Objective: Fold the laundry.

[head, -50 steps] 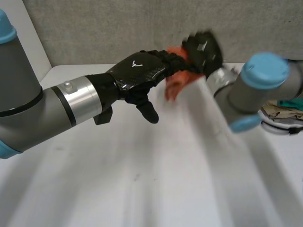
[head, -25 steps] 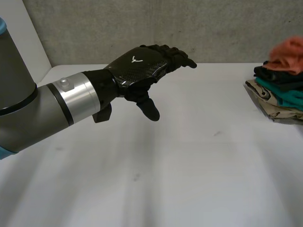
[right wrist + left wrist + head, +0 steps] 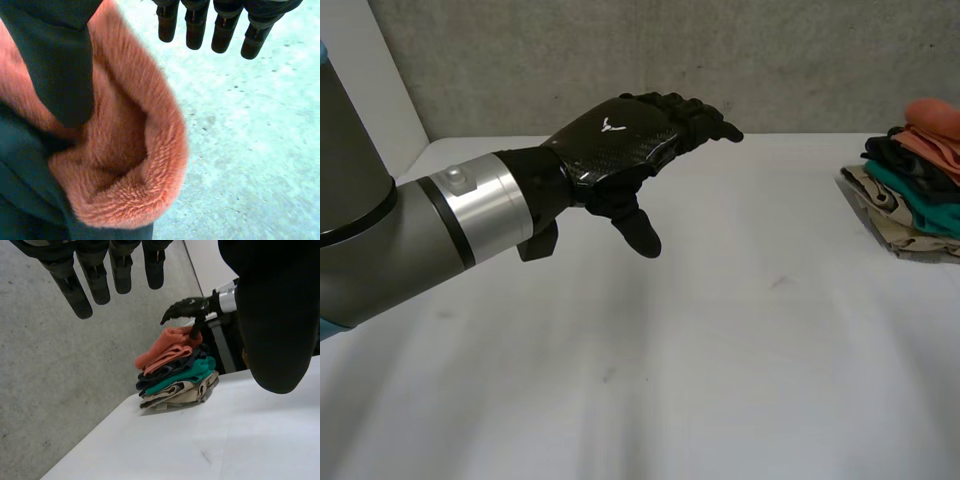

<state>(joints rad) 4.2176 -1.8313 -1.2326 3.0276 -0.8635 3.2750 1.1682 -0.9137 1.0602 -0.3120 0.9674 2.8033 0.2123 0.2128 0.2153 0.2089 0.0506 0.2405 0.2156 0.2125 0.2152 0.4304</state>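
Laundry stack [image 3: 176, 382], orange cloth [image 3: 167, 347] topmost, right robot hand [image 3: 186, 308] perhaps touching

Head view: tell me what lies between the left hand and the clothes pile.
Nothing: only bare white table separates the left hand from the pile, as the head view shows.

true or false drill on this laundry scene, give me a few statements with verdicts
1. The orange cloth lies on top of the stack. True.
2. The left robot hand grips a piece of laundry. False: its fingers are straight and it holds nothing, out over the table.
3. The right robot hand is at the stack, just above the orange cloth. True.
4. The teal garment is the topmost item. False: it sits lower in the stack, beneath the orange cloth.
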